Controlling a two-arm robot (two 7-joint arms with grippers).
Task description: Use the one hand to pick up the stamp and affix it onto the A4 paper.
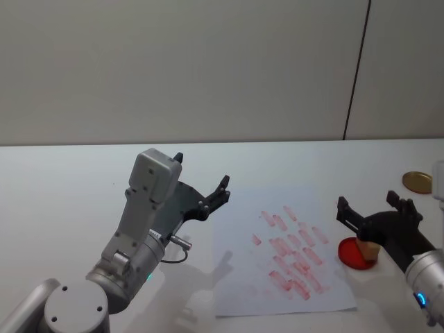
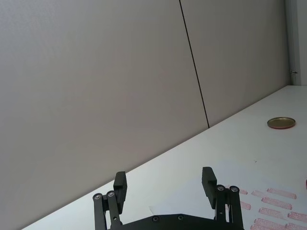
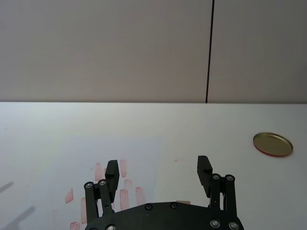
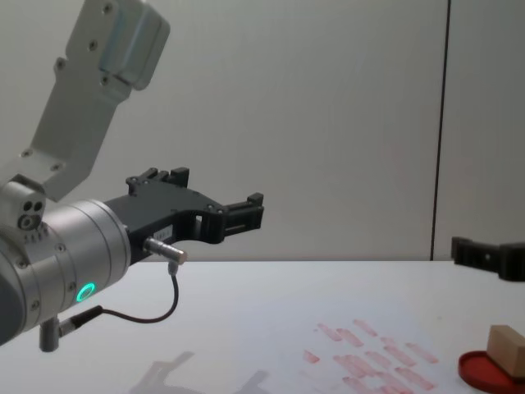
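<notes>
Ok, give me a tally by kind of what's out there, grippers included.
Stamp: 1
Ink pad: 1, under the stamp
Paper: 1
Gold lid: 1
Grippers: 2, both open; left gripper raised left of the paper, right gripper above the stamp
Total: 6

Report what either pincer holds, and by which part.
Nothing. The left pincer and right pincer are both open and empty; the stamp sits on the red ink pad, ungripped.

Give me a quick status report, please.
Right claw open above stamp. Stamp on red ink pad, beside A4 paper. Left claw open, idle, left of paper.
</notes>
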